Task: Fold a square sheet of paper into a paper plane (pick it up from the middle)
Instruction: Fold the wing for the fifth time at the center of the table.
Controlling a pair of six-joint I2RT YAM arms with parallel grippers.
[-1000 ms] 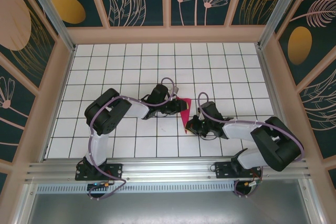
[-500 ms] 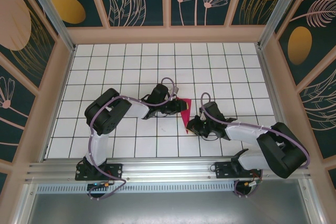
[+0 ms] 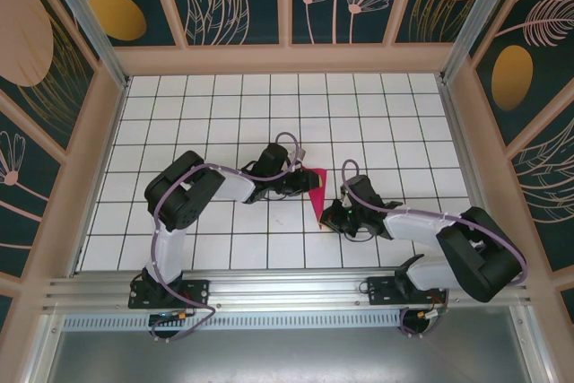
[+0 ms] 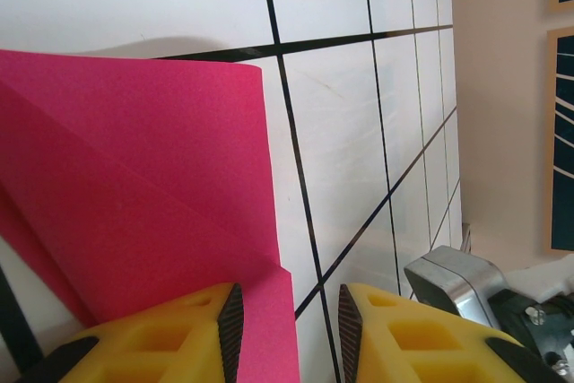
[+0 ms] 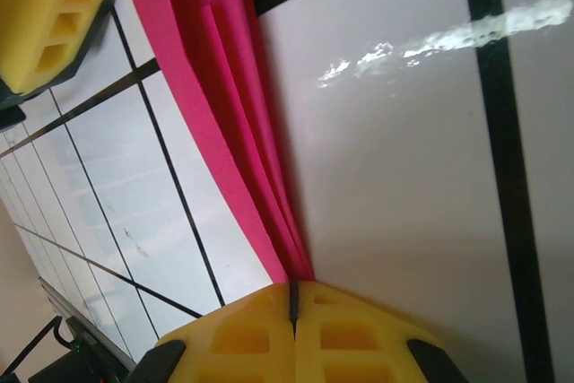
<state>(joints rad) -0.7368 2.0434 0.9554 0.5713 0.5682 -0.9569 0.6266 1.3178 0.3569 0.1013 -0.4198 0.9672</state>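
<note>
Folded sheet of paper (image 3: 317,196), as I see it: long axis near-to-far between both arms. Right end effector (image 5: 293,293) clenched on its near tip; left end effector (image 4: 287,313) released, straddling its far end.

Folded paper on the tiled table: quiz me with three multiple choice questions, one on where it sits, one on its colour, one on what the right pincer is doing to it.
1. Where is the folded paper?
A. between the left pincer and the right pincer
B. left of both pincers
C. right of both pincers

2. What colour is it?
A. blue
B. white
C. magenta

3. The right pincer is:
A. wide apart
B. shut on the paper's narrow end
C. shut, well clear of the paper

Answers:
1 A: the top view shows a pincer at each end of it.
2 C: it reads magenta in every view.
3 B: in the right wrist view the paper's tip runs into the closed seam.
</note>
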